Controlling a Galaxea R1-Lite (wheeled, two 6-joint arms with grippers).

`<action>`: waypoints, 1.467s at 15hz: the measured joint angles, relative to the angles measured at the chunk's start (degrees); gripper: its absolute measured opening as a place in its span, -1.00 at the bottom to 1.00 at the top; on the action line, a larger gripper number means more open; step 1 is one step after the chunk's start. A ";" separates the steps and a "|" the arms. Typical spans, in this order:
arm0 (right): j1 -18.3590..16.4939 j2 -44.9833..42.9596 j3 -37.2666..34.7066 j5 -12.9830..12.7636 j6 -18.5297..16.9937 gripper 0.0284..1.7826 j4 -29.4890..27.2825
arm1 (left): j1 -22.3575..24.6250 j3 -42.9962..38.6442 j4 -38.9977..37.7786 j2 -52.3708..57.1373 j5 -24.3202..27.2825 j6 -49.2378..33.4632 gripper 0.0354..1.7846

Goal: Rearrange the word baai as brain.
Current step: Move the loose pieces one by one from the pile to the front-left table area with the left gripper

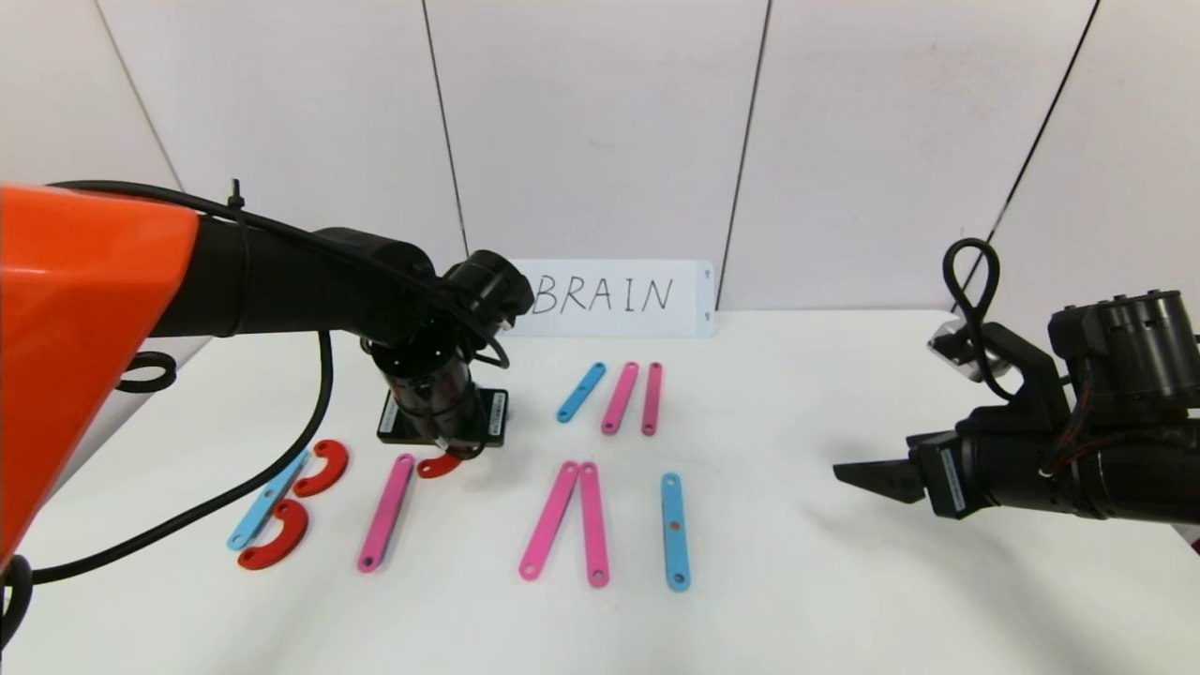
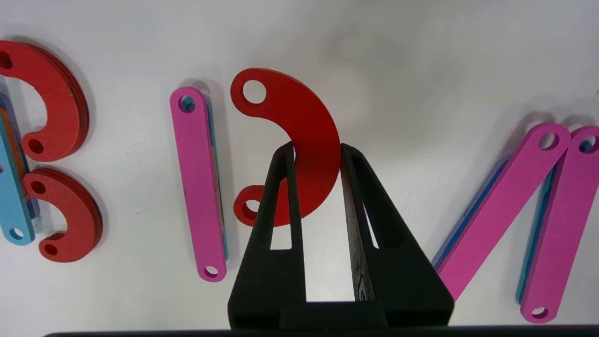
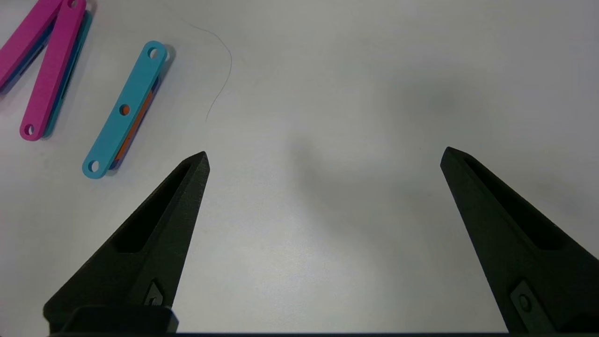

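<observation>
Left gripper [image 2: 317, 152]: closed on the red curve [image 2: 299, 140], pinching its middle, just right of the pink strip [image 2: 199, 182] that stands as the second letter's stem.
Right gripper [image 3: 323, 157]: jaws wide apart, holding nothing, parked over bare counter [image 1: 844, 581] at the right.
Step in hand: judged to be setting the curve as the bowl of an R.
Doing it well: bring both curve ends up against the far half of the stem, open side facing it, and lower it flat before letting go.
Risk: nudging the stem askew.
Remaining: a leg for the R; the spare strips [image 1: 619, 397] lie farther back.
</observation>
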State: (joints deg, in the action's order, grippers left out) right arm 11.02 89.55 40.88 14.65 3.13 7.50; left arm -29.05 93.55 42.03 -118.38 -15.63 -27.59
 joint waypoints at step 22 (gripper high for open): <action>0.55 0.35 -0.28 -0.07 -0.02 0.94 0.00 | 2.40 -7.41 -5.74 -1.49 1.24 0.77 -0.66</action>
State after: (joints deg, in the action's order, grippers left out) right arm 11.57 89.91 40.59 14.58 3.11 7.50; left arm -26.65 86.14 36.29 -119.87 -14.38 -26.82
